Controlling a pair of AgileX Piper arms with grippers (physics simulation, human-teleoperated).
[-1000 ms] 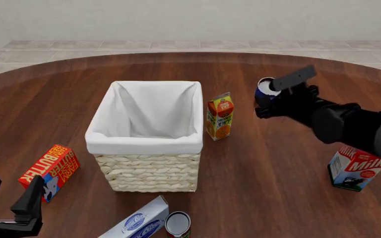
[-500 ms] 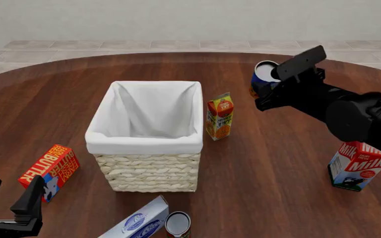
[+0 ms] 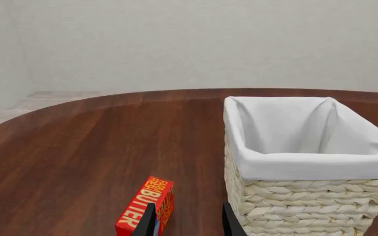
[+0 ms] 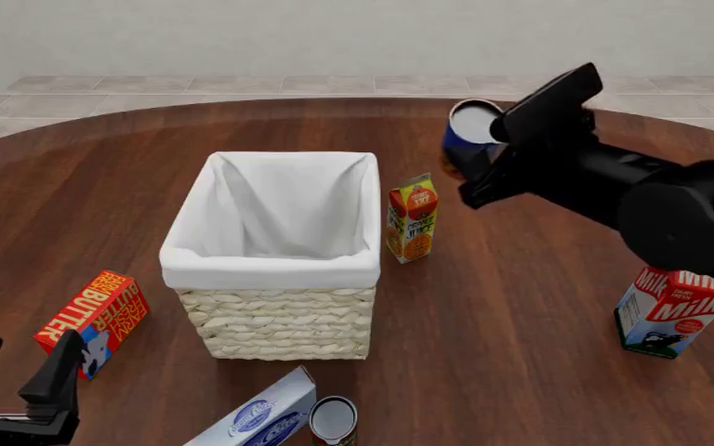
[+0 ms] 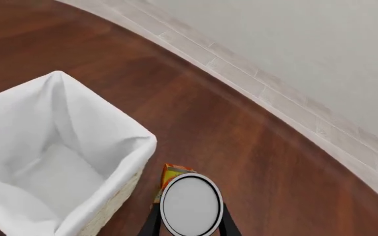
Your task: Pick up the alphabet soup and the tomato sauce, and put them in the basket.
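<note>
My right gripper [image 4: 479, 153] is shut on the alphabet soup [image 4: 465, 132], a blue can with a pale top, and holds it in the air to the right of the basket [image 4: 271, 270] and above the table. In the right wrist view the can's top [image 5: 190, 204] fills the space between the fingers, with the basket [image 5: 120, 129] to one side. The tomato sauce [image 4: 332, 423], a red can with a silvery top, stands at the table's front edge, in front of the basket. My left gripper [image 4: 19, 364] is open and empty at the front left, and its view shows the basket [image 3: 307, 169].
A red butter box [image 4: 93, 321] lies left of the basket and also shows in the left wrist view [image 3: 146, 211]. An orange juice carton [image 4: 412, 218] stands just right of the basket, under the held can [image 5: 173, 172]. A milk carton [image 4: 667, 311] stands at the right. A blue-and-white box [image 4: 264, 418] lies beside the tomato sauce.
My right gripper has risen with the alphabet soup and moved left, toward the basket. The left arm and the other things have not moved.
</note>
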